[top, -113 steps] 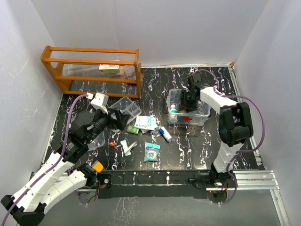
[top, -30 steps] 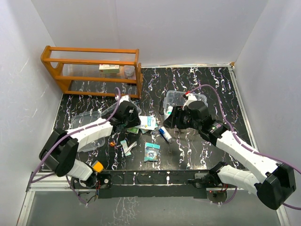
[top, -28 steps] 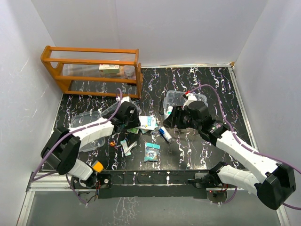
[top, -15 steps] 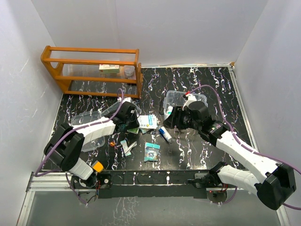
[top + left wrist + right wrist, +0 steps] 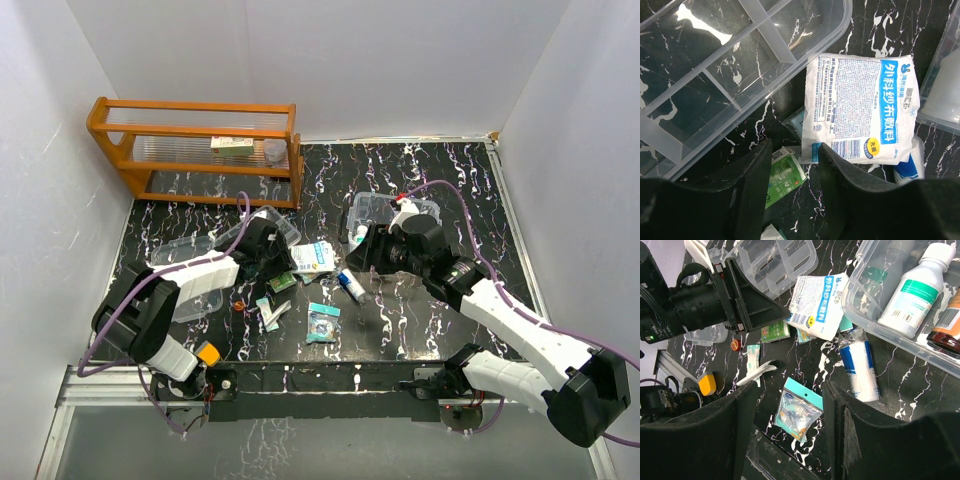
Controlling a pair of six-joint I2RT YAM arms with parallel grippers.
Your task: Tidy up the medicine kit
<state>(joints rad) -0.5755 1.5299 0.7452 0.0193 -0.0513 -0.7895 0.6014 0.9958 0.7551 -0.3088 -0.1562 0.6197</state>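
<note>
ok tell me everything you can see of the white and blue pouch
The pouch is a flat rectangular packet, white and glossy like plastic film, with a blue band of white characters, a block of fine print, a barcode and a round yellow mark. It lies printed side up on the black marbled table, between the divided tray and the clear box, one edge over a teal packet. The left gripper has its jaws open at one corner; contact is unclear.

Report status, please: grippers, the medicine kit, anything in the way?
Left gripper open, empty, over gauze packet corner. Right gripper open, empty. Kit box holds bottles; tray insert out, empty. No obstruction seen.
</note>
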